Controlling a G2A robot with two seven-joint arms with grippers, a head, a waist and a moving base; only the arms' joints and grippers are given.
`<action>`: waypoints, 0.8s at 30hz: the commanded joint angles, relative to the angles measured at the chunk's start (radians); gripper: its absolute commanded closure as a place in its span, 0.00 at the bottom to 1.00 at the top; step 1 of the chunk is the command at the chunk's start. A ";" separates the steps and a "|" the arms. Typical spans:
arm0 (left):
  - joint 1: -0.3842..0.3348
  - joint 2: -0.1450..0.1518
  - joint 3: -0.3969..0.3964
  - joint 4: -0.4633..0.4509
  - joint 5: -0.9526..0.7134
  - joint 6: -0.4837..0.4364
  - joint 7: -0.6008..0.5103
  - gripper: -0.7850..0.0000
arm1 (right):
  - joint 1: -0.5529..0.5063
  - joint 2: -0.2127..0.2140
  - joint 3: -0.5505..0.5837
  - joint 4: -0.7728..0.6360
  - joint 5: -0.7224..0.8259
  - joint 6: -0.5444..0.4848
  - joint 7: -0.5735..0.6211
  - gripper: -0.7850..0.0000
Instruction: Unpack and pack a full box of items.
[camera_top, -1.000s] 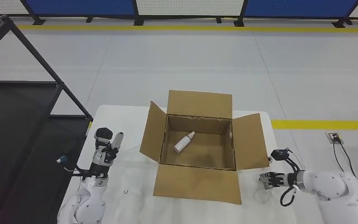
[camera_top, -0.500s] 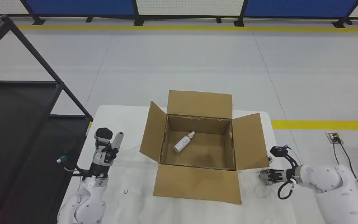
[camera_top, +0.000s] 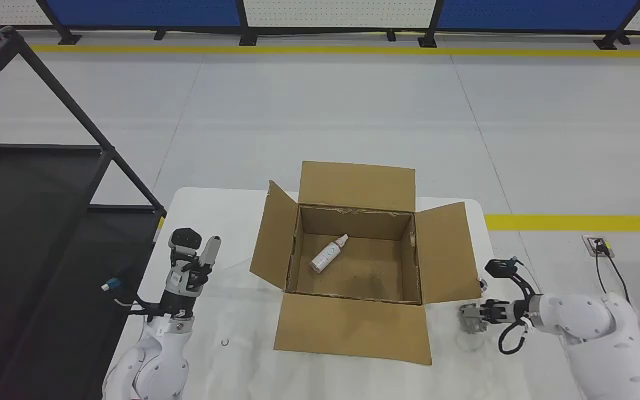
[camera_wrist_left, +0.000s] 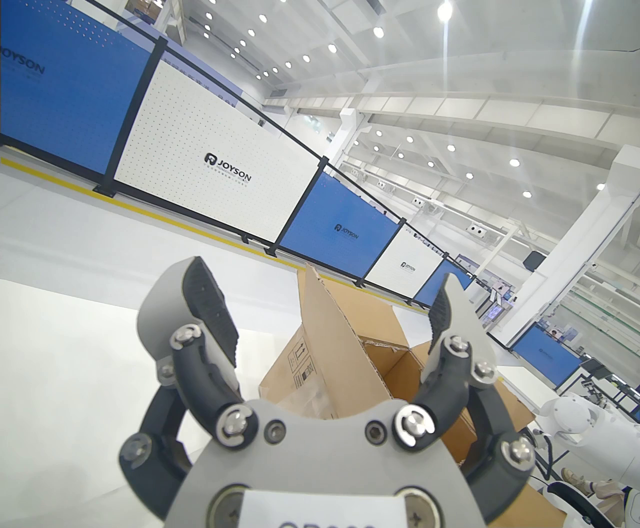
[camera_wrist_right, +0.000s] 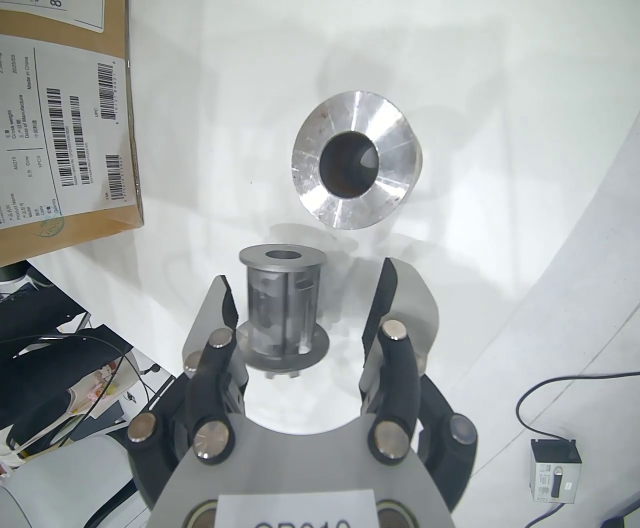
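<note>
Two metal parts rest on the white table (camera_top: 230, 310) at the right gripper (camera_wrist_right: 305, 295), just off the right-hand flap of the open cardboard box (camera_top: 350, 255). The nearer one, a flanged metal spool (camera_wrist_right: 282, 305), lies on its side between that gripper's fingers. The jaws are spread well wider than the spool. It sits close against one finger, though contact cannot be made out, and a clear gap separates it from the other finger, so nothing is clamped. Just beyond the fingertips, near the spool but apart from it, a thick metal ring (camera_wrist_right: 356, 159) rests on the table with its bore facing up. In the top view the right gripper (camera_top: 473, 315) is low over the table beside the box's front right corner. The box sits mid-table with all four flaps folded outward, and a white bottle (camera_top: 328, 254) lies on its side on the box floor, toward the back left. At the table's left edge, well apart from the box, the left gripper (camera_wrist_left: 325, 300) points upward with its jaws wide and nothing between them.
</note>
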 joint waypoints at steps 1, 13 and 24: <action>0.000 0.000 0.000 0.000 0.000 0.000 0.000 0.00 | -0.001 0.003 -0.002 -0.004 0.004 0.002 -0.001 0.21; 0.000 0.000 0.000 0.000 0.000 0.000 0.000 0.00 | -0.015 0.019 -0.006 -0.036 0.018 0.014 -0.010 0.16; 0.000 0.000 0.000 0.000 0.000 0.000 0.000 0.00 | -0.025 0.033 -0.011 -0.056 0.034 0.023 -0.026 0.15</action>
